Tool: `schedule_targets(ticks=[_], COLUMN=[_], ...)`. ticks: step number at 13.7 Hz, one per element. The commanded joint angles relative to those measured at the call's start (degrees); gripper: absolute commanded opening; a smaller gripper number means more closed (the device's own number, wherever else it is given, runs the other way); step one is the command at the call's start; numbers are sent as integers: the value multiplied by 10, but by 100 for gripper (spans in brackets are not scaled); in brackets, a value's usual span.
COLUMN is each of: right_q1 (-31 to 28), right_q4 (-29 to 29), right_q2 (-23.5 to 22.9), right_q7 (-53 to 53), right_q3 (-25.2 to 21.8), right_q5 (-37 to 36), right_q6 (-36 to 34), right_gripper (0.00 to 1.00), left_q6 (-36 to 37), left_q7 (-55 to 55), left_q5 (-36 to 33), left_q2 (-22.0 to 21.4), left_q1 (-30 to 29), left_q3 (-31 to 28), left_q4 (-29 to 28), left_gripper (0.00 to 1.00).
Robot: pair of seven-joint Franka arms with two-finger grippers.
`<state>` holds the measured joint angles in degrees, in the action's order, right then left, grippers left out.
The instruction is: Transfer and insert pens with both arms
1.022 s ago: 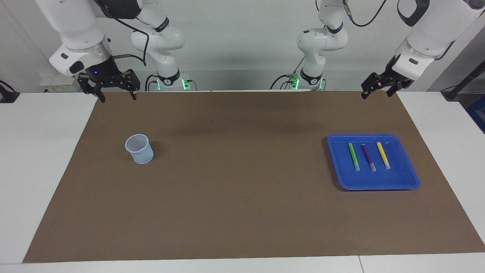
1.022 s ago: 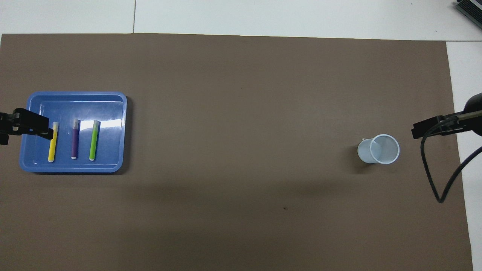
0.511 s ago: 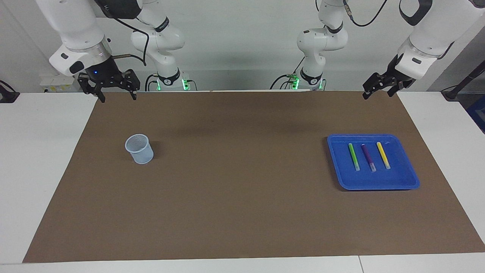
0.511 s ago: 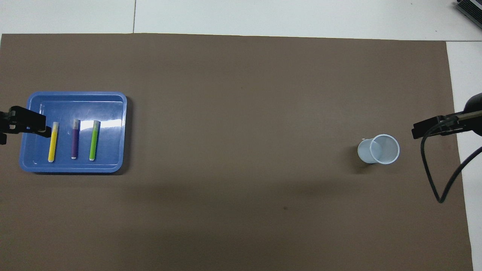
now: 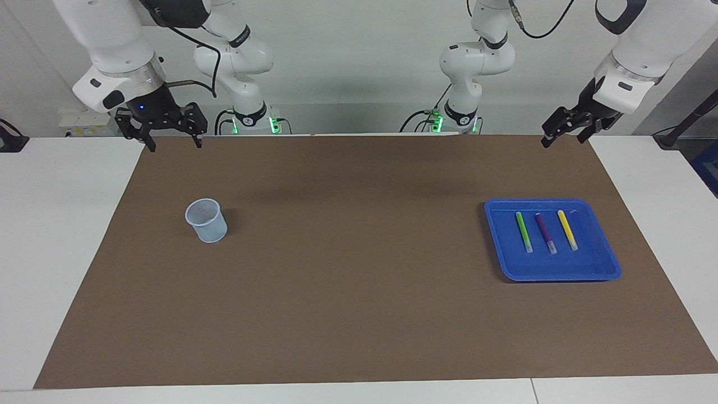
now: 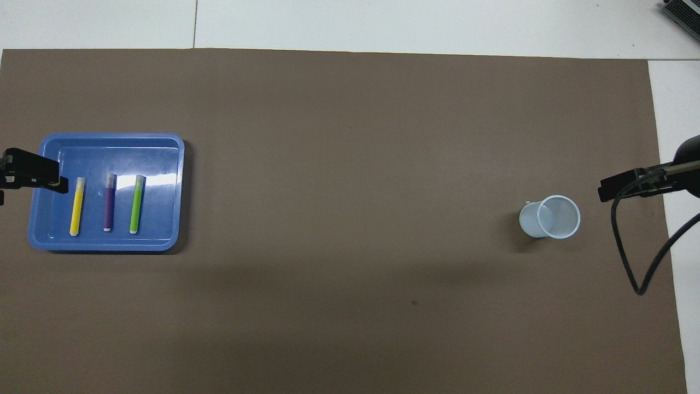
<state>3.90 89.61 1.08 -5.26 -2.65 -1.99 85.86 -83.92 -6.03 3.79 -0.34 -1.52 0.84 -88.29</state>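
The left gripper [image 5: 564, 132] hangs spread and empty, raised above the table's edge near the tray [image 5: 603, 264], where the green pen [image 5: 524, 232], purple pen [image 5: 544, 232] and yellow pen [image 5: 567, 229] lie side by side, spaced for single picks. The right gripper [image 5: 168, 134] waits spread above the mat [image 5: 348, 269] near the cup [image 5: 206, 220], likely to receive a pen.

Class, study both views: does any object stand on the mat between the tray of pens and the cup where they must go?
Nothing visible does. Only bare brown mat lies between the blue tray, holding the three pens, and the pale cup.
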Motion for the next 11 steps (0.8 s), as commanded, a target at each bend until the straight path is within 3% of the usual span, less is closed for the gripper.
schedule_targets(ticks=[1,4,11], right_q1=[-6,-6,-6], right_q4=[7,8,8], right_q2=[9,9,9], right_q7=[-7,-7,-7], right_q3=[1,1,1], right_q5=[12,12,12], right_q6=[9,9,9], right_gripper=[100,100,100], left_q6=[-64,-140,-237], left_q7=[-4,-4,4], left_q5=[8,8,8], left_q2=[-46,-78,-68], left_q1=[-15,-16,-16], left_q3=[0,0,1], left_q4=[-85,-177,-259], left_gripper=[100,100,100])
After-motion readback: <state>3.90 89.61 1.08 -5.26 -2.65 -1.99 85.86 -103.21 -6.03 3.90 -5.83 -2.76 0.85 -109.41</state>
